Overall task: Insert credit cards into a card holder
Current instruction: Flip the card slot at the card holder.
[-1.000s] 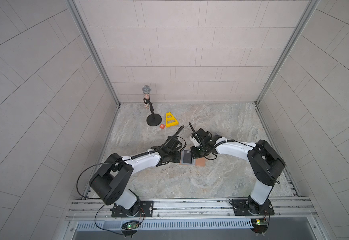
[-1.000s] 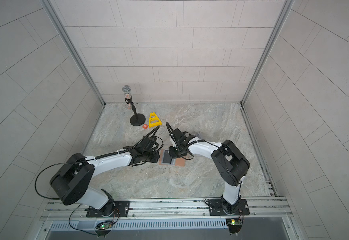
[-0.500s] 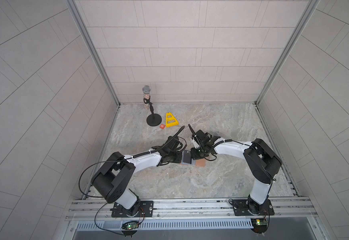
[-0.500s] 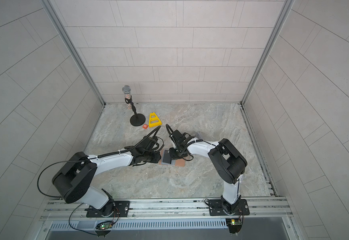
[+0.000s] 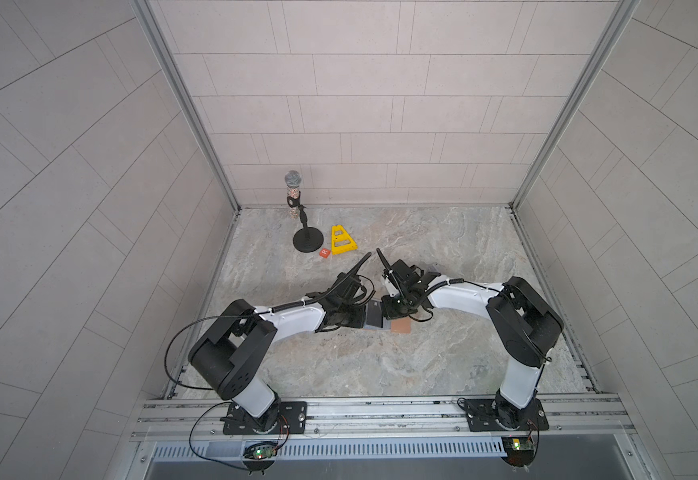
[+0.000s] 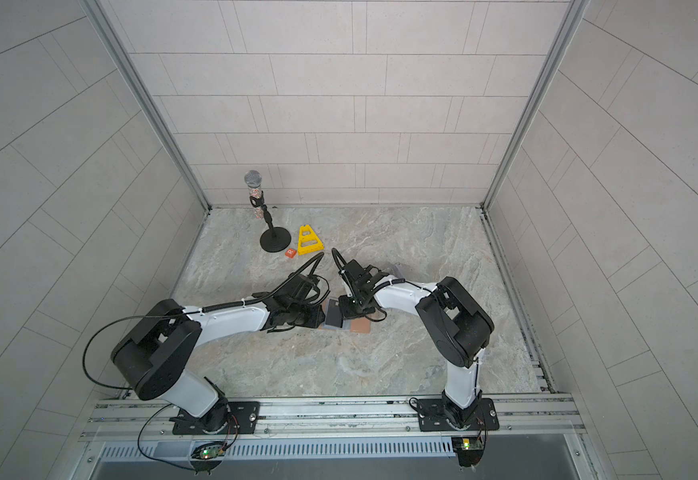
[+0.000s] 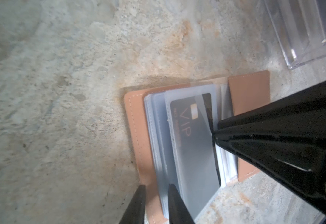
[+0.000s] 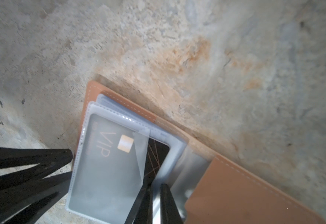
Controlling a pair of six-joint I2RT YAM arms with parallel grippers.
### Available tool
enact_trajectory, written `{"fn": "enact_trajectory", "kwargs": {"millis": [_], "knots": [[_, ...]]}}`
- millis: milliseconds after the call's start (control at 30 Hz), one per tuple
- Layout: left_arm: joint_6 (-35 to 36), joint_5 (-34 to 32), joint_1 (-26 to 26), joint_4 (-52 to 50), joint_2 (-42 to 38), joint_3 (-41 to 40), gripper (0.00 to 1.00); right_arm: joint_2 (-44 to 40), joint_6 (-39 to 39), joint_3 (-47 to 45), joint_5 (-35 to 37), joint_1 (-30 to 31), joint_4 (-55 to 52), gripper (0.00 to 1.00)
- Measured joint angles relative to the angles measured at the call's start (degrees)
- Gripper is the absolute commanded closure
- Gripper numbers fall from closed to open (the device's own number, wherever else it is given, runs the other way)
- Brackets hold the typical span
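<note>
Marble-patterned tabletop (image 5: 380, 365) inside pale tiled walls; card holder (image 7: 137, 135) open mid-table, left gripper (image 7: 154, 205) pinching its edge, right gripper (image 8: 154, 203) clenched on black card (image 8: 156, 155) in its sleeve.

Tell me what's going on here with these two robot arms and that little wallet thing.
The two arms meet over an open tan card holder lying flat on the stone table. A black VIP card sits most of the way inside one of its clear sleeves. The right pincer is nearly shut at the card's exposed end, while the left pincer pins the holder's other side. A clear plastic stand sits nearby.
</note>
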Motion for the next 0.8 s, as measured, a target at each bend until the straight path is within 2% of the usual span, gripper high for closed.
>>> {"fn": "enact_trajectory", "kwargs": {"millis": [333,567,800], "knots": [[0.0,2.1,0.0,1.1,0.0,0.0,0.73,0.0,0.0,-0.1,0.0,0.0,0.2,0.87],[0.0,3.3,0.0,1.1,0.0,0.0,0.73,-1.3,0.1,-0.8,0.5,0.0,0.0,0.73],[0.0,4.0,-0.5,1.2,0.1,1.4,0.73,-7.3,0.0,-1.1,3.6,-0.8,-2.4,0.70]]}}
